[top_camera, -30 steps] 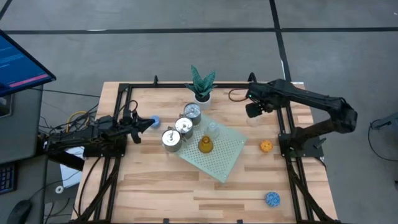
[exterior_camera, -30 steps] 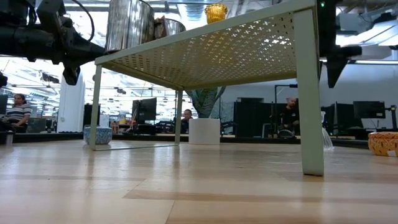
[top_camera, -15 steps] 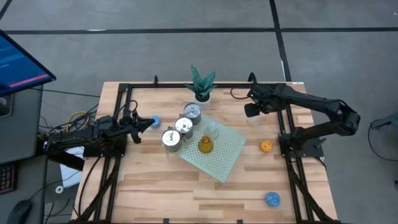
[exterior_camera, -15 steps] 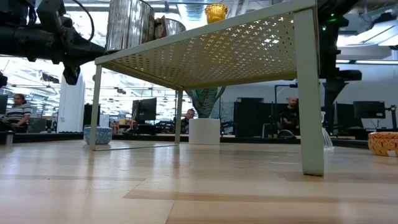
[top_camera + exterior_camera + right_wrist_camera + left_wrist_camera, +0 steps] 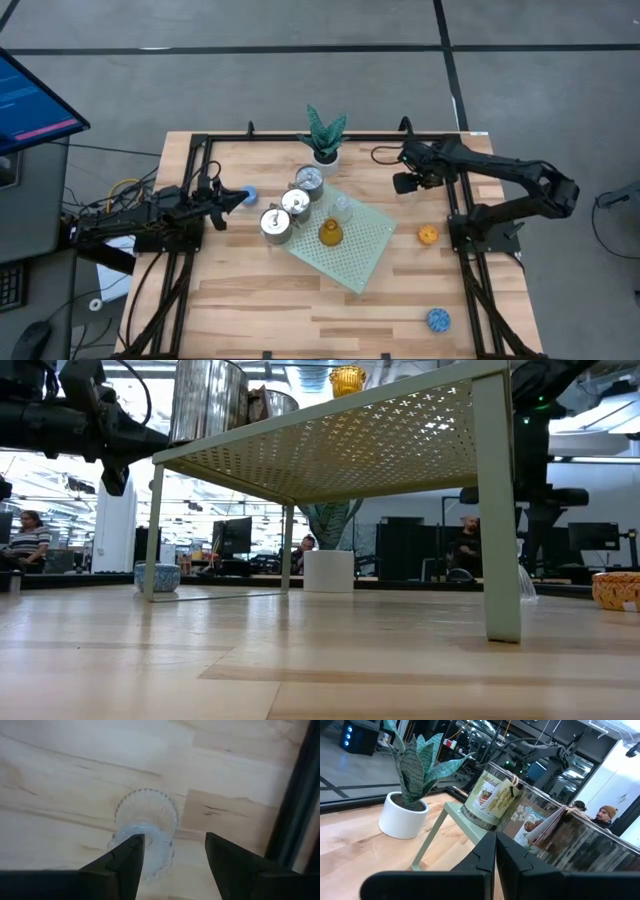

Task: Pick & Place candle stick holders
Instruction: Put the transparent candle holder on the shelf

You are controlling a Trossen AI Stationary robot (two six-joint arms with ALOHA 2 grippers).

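A clear glass holder (image 5: pixel 146 832) is standing upright on the bare wood of the table (image 5: pixel 300 300), near the far right side and well apart from the green mat (image 5: pixel 362 252). It is sitting directly below the right gripper (image 5: pixel 172 852), with its scalloped rim facing up toward the wrist camera. One dark finger is overlapping its rim in that view while the other is standing clear of it on the opposite side, so the glass is lying a little off-centre between the parted fingers. They are holding nothing yet. I judge the coming move is turning on this offset: the gripper needs to shift slightly toward the glass before dropping down around it.

The right arm is plainly the nearer one. The left gripper (image 5: pixel 495 865) is waiting at the left edge of the table with its fingers pressed together, empty, pointing toward the silver holders (image 5: pixel 290 210) and the plant (image 5: pixel 324 138).

From above, the right gripper (image 5: pixel 408 180) is hiding the glass, so only the wrist view is showing the offset. The low view is showing a pale glass base (image 5: pixel 524 582) on the table below the arm. It is not revealing how the fingers are standing.
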